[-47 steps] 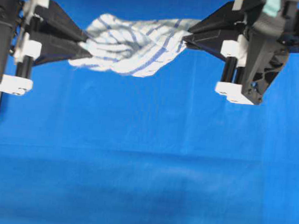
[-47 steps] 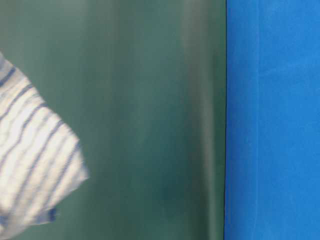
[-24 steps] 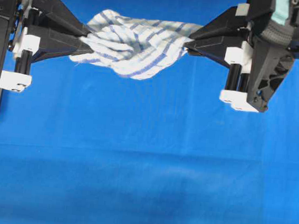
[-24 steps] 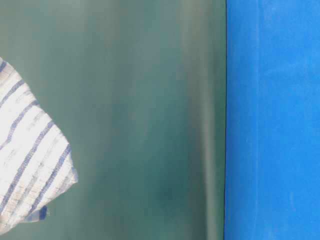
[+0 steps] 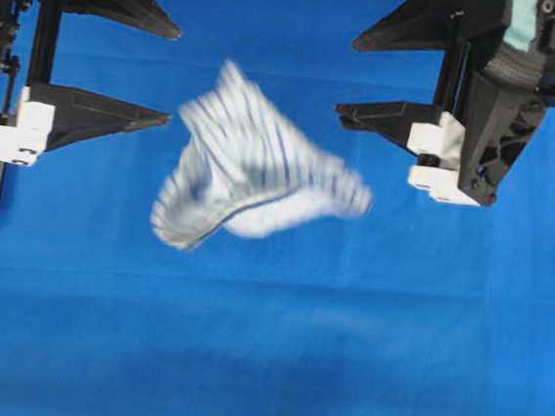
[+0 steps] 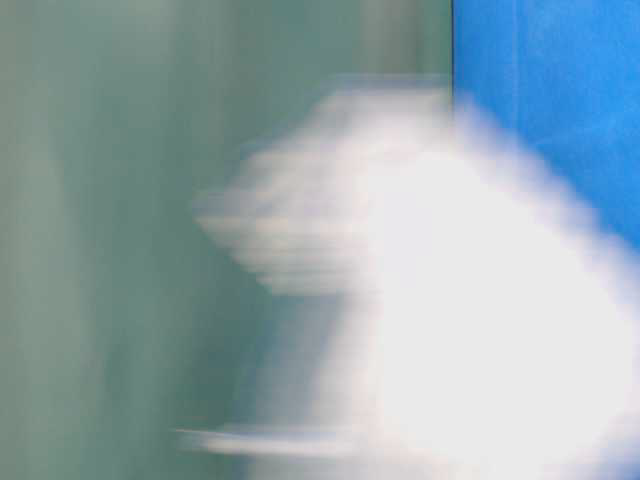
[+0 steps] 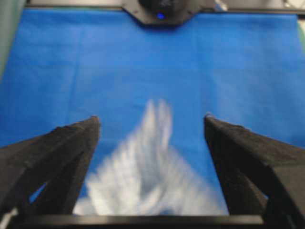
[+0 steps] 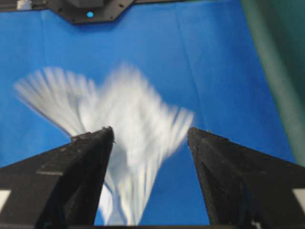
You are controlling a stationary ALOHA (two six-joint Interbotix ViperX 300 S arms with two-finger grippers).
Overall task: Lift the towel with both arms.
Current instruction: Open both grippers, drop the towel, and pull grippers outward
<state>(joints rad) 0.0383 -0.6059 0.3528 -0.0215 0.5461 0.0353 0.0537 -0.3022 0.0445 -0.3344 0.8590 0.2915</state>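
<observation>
In the overhead view, the towel (image 5: 261,177) is a blurred shape over the blue sheet (image 5: 262,364), between the left gripper (image 5: 172,75) and right gripper (image 5: 347,75), touching neither; both jaws gape wide. At table level it is a white smear. Each wrist view shows it blurred beyond spread jaws.

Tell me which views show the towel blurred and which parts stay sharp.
Overhead view: the towel is streaked with motion blur, while both arms and the blue sheet look crisp. Table-level view: the towel is a washed-out white smear, with no stripes readable. Left wrist view: the towel is smeared. Right wrist view: blurred too, fingers fairly sharp.
</observation>
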